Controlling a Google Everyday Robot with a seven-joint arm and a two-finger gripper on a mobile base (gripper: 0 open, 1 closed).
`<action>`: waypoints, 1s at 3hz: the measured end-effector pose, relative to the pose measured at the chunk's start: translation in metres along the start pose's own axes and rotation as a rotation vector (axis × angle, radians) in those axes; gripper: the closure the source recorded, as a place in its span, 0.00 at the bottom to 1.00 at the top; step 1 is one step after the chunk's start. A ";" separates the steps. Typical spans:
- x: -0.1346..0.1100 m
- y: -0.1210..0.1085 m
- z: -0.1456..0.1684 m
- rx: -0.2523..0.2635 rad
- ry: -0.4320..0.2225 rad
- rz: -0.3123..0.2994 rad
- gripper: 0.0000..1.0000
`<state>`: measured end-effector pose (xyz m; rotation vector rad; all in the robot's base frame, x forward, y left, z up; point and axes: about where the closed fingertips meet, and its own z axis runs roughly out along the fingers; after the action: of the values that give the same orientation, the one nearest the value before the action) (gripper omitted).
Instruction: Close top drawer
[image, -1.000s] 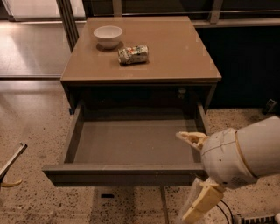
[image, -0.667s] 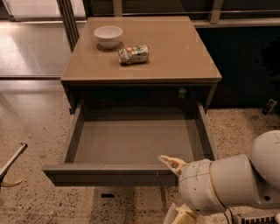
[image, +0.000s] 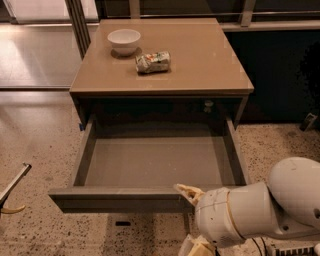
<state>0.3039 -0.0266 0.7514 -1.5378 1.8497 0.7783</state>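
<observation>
Top drawer (image: 110, 199): wide, shallow, dark grey-brown, grey inside; pulled fully out, front panel just left of the jaws.
Gripper (image: 186, 220): cream, two-finger, jaws spread, empty; has shifted left from the drawer's right side to its front. Judged: positioned for pushing.

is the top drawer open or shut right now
Open. The top drawer is pulled well out, its grey inside showing. The gripper sits at its front panel, right of centre.
</observation>
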 end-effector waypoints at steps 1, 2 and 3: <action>0.011 0.003 0.046 -0.047 -0.031 0.038 0.18; 0.022 0.000 0.082 -0.072 -0.048 0.077 0.41; 0.025 0.001 0.114 -0.074 -0.058 0.108 0.64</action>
<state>0.3086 0.0443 0.6582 -1.4541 1.8921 0.9407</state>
